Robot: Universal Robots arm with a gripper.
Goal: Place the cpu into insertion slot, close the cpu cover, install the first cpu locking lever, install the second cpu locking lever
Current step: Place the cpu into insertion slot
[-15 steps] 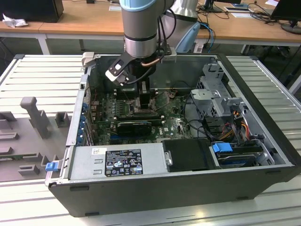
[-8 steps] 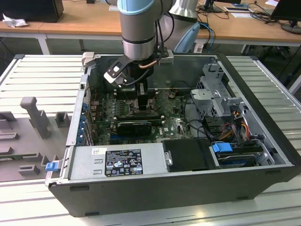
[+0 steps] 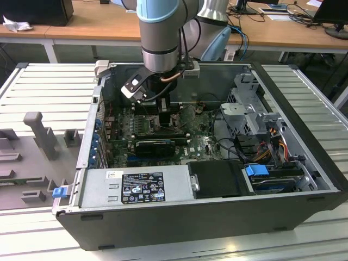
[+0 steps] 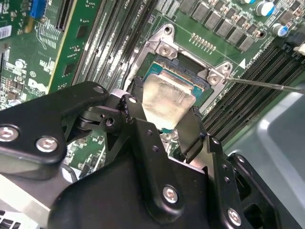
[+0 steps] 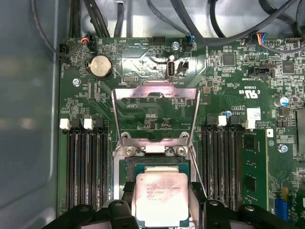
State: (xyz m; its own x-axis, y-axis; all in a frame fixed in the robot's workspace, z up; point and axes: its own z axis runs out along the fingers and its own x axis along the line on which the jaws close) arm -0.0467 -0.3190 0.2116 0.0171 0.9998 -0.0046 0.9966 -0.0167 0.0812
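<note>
inside the open computer case [image 3: 217, 223], the tool [image 5: 161, 210] grips the likely light, stiff, fragile cpu [image 5: 161, 191] by opposite edges over the insertion slot [image 5: 126, 167].

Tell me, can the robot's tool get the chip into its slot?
Probably yes: the cpu cover stands flipped open, leaving the insertion slot uncovered, and the tool holds the cpu right at it.

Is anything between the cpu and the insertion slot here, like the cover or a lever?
Nothing visible does. The gripper holds the cpu right at the insertion slot. The cpu cover stands swung open, away from the slot, and a thin lever rod runs beside it, not across.
</note>
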